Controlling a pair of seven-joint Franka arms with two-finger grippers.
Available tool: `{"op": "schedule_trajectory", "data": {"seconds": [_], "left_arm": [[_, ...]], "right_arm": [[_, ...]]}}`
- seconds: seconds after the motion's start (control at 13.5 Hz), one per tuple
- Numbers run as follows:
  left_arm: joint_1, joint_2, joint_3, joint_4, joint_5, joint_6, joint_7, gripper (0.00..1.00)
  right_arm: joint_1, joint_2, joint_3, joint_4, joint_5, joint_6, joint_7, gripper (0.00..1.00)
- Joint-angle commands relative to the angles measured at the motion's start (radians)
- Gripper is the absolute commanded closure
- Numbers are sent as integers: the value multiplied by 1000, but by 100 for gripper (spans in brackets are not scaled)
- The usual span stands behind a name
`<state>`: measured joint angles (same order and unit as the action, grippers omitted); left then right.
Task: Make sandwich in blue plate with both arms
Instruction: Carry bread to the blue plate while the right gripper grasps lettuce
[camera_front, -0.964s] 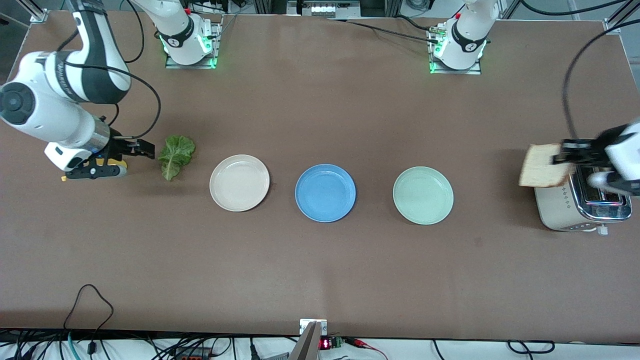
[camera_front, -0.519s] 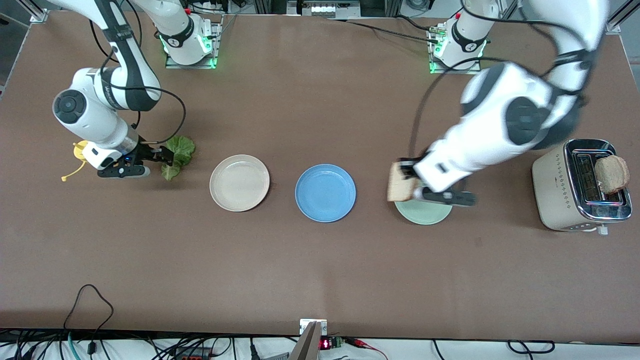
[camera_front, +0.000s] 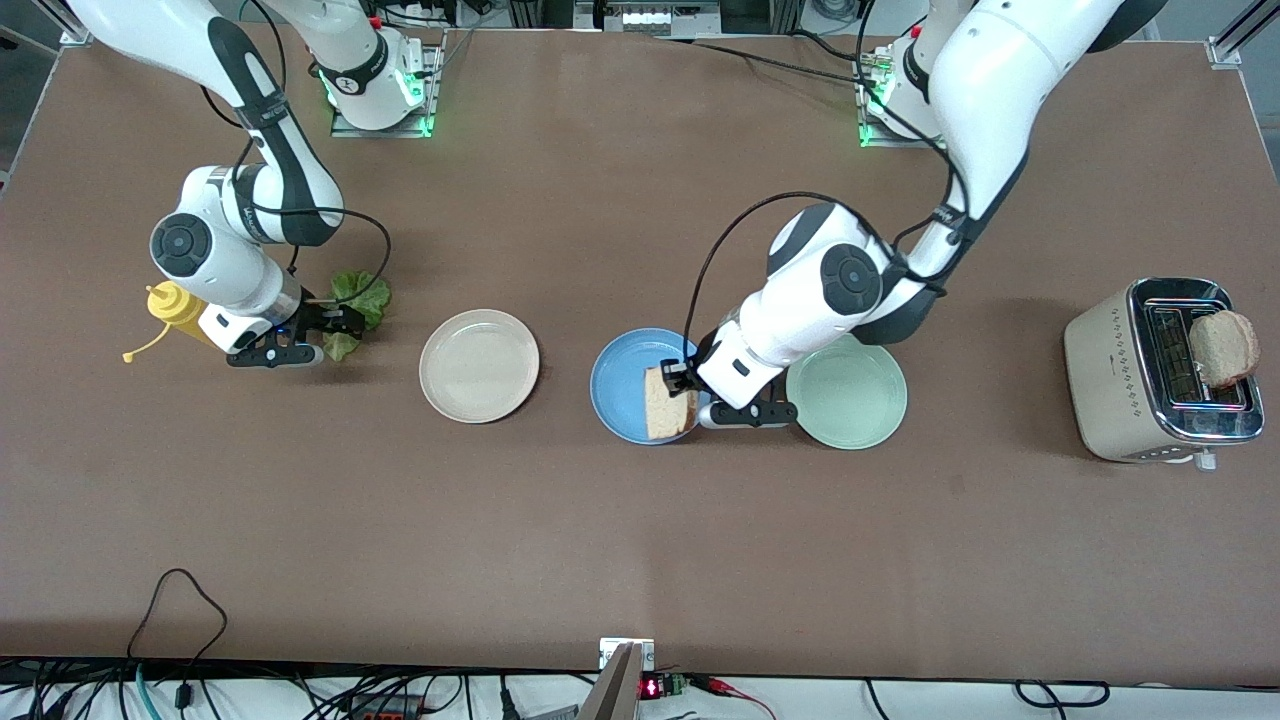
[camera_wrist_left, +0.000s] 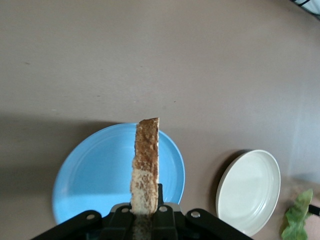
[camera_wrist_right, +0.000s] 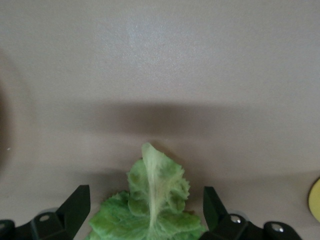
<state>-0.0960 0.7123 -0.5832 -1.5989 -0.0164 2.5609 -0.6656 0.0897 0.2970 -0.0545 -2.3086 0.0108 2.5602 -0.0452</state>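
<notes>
Sandwich, front view: only parts are there. One bread slice (camera_front: 669, 402) hangs on edge over the blue plate (camera_front: 625, 385), at the plate's side toward the pale green plate (camera_front: 846, 391).
Left gripper, front view: left gripper (camera_front: 682, 392) is clamped on that slice, above the blue plate's side toward the green plate.
Lettuce, front view: lettuce leaf (camera_front: 357, 305) lies on the table toward the right arm's end.
Right gripper, front view: right gripper (camera_front: 338, 320) is at the leaf, fingers spread wide, nothing held.
Others, front view: cream plate (camera_front: 479, 365) stands between leaf and blue plate; yellow bottle (camera_front: 176, 307) is near the table's edge at the right arm's end; toaster (camera_front: 1160, 372) with a second slice (camera_front: 1222, 347) sticking out stands near the edge at the left arm's end.
Left wrist view: slice (camera_wrist_left: 145, 165) is upright over the blue plate (camera_wrist_left: 95, 175); cream plate (camera_wrist_left: 248, 190) is beside.
Right wrist view: leaf (camera_wrist_right: 152, 205) lies between the two open fingers (camera_wrist_right: 75, 209).
</notes>
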Motion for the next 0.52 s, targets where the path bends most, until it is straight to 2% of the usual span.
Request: {"op": "schedule_trajectory", "data": {"seconds": [0.0, 0.45], "left_arm": [[-16, -17, -1, -52, 10, 78, -63, 99], [-56, -17, 0, -73, 10, 82, -150, 98]], "right_arm": [[1, 17, -1, 0, 1, 21, 5, 0], [-1, 63, -1, 2, 1, 43, -5, 2]]}}
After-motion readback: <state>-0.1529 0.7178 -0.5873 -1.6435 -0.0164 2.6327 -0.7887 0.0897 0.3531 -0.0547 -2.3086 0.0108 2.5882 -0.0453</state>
